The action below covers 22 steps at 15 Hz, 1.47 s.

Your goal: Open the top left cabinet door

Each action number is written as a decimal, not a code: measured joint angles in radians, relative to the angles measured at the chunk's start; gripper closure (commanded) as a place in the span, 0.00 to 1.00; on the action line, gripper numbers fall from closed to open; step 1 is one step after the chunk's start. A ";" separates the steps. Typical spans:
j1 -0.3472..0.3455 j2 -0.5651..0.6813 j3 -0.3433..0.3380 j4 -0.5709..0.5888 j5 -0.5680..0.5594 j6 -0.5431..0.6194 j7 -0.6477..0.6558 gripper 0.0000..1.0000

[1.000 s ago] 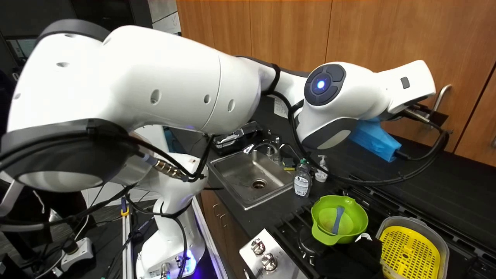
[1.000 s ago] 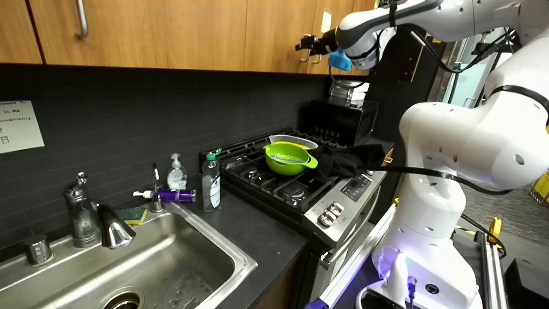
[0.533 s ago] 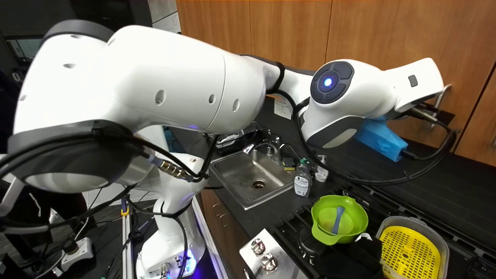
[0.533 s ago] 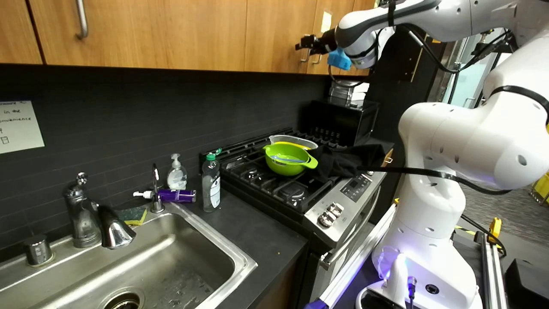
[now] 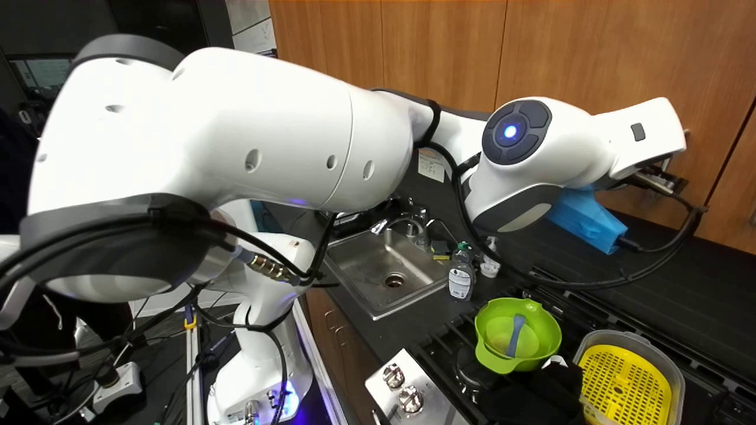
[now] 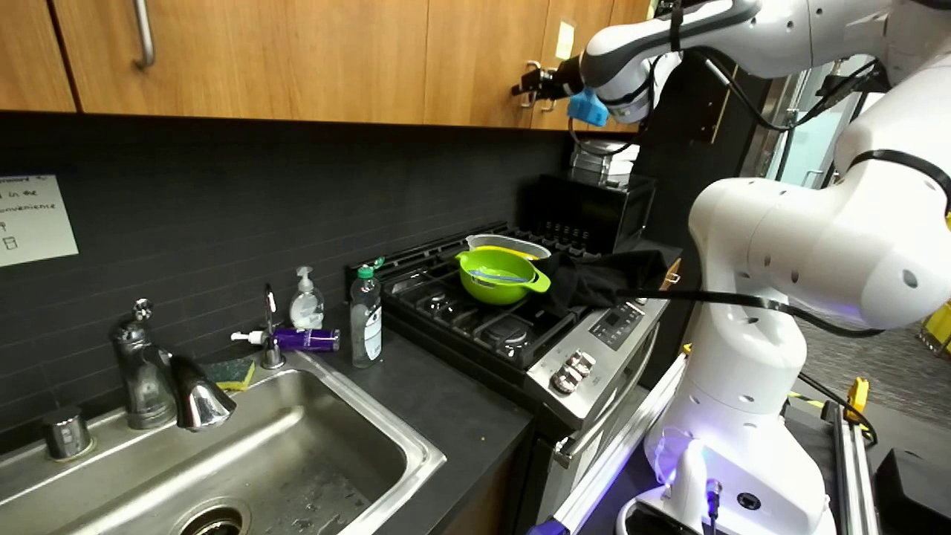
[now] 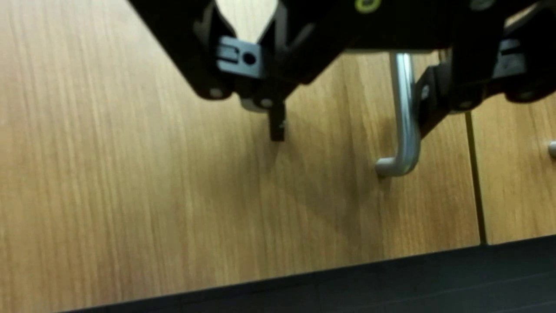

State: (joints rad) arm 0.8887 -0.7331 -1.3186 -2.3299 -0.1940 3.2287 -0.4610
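The top left cabinet door (image 7: 130,195) is a flat brown wood-grain panel, closed and level with its neighbour; it shows in both exterior views (image 5: 596,65) (image 6: 479,59). Its silver bar handle (image 7: 404,117) runs vertically near the right edge in the wrist view. My gripper (image 7: 349,137) comes in from the top there, open, with one finger on each side of the handle. The handle lies close against the right finger (image 7: 430,98); I cannot tell if they touch. The left finger (image 7: 277,124) stands well apart from it. In an exterior view the gripper (image 6: 524,85) covers the handle's middle.
A neighbouring door (image 7: 517,187) lies past a dark seam, with its own handle (image 7: 552,149). The dark backsplash (image 7: 347,291) runs below the doors. A green bowl (image 6: 494,279) and black cloth (image 6: 587,279) lie on the stove. A cable loop hangs from the wrist beside a blue-wrapped part (image 5: 587,218).
The arm has moved rightward and then slightly down in an exterior view. The gripper sits a little lower over the handle. The door has not moved.
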 measured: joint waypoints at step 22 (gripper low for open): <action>-0.486 -0.063 0.342 -0.174 0.050 -0.268 0.002 0.96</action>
State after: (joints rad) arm 0.4026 -0.7962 -0.9764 -2.5037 -0.1442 2.9608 -0.4592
